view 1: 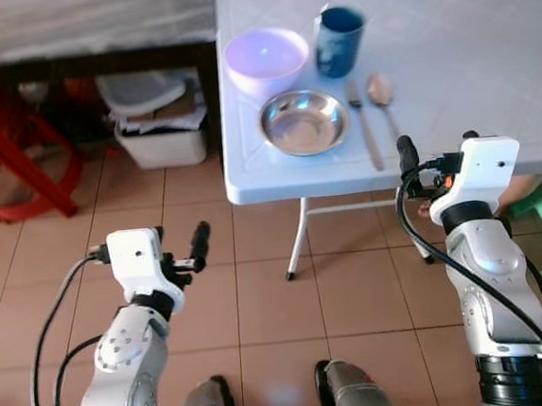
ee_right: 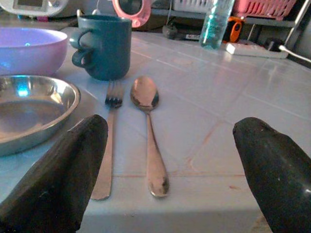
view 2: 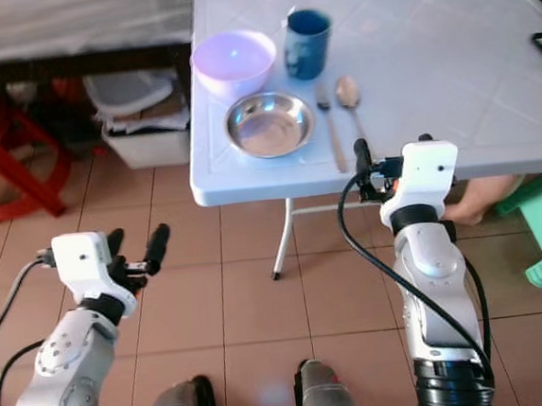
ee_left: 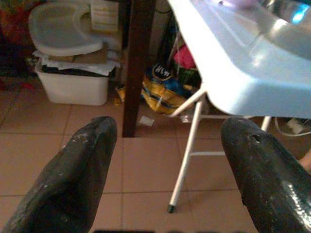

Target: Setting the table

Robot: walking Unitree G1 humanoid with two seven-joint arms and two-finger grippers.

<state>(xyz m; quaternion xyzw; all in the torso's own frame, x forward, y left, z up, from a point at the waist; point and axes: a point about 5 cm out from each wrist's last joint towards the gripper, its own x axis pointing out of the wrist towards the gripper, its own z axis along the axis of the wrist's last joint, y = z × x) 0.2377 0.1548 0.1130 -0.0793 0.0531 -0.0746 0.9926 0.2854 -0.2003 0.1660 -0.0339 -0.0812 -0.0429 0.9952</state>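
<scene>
The bench (view 1: 487, 70) carries plate (view 1: 304, 121), fork (ee_right: 111, 131) and spoon (ee_right: 148, 131), the last two lying straight ahead between the right gripper (ee_right: 165, 165) fingers, spread wide, empty. Left gripper (ee_left: 170, 165), fingers wide too, hangs low. Risk: closing crooked could nudge the fork over the edge.

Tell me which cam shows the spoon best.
Right wrist view: the spoon lies close between the open end effector's fingers, beside the fork. Both eye views show it small, from above, right of the fork on the table.
</scene>
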